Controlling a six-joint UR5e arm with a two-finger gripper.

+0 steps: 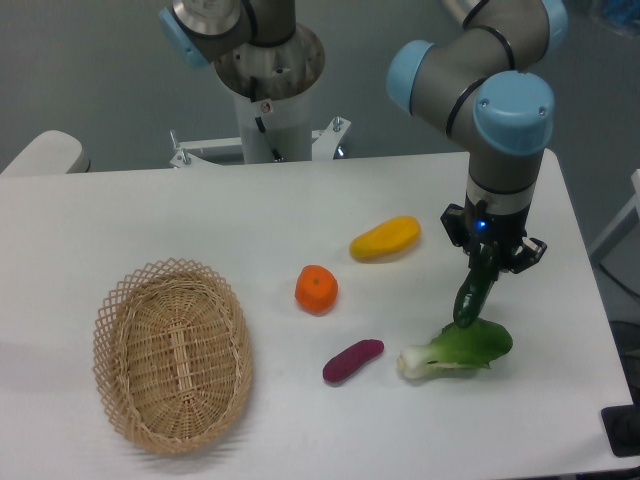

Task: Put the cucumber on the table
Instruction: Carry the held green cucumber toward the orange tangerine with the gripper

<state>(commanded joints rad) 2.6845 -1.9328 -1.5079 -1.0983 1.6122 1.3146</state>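
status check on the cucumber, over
Gripper shut on cucumber, hanging near upright. Lower end at bok choy, contact unclear. Not yet on table.

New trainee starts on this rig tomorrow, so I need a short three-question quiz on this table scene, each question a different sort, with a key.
1. True or false: the gripper holds the cucumber with its lower end down by the bok choy.
2. Which thing lies nearest the orange? A) basket B) purple eggplant piece C) bok choy
3. Fill in: the basket on the table holds ____ of the food items.

Key: 1 true; 2 B; 3 none. The mango, orange, purple eggplant piece and bok choy all lie on the table outside the basket, and the fingers are closed on the cucumber's upper end.
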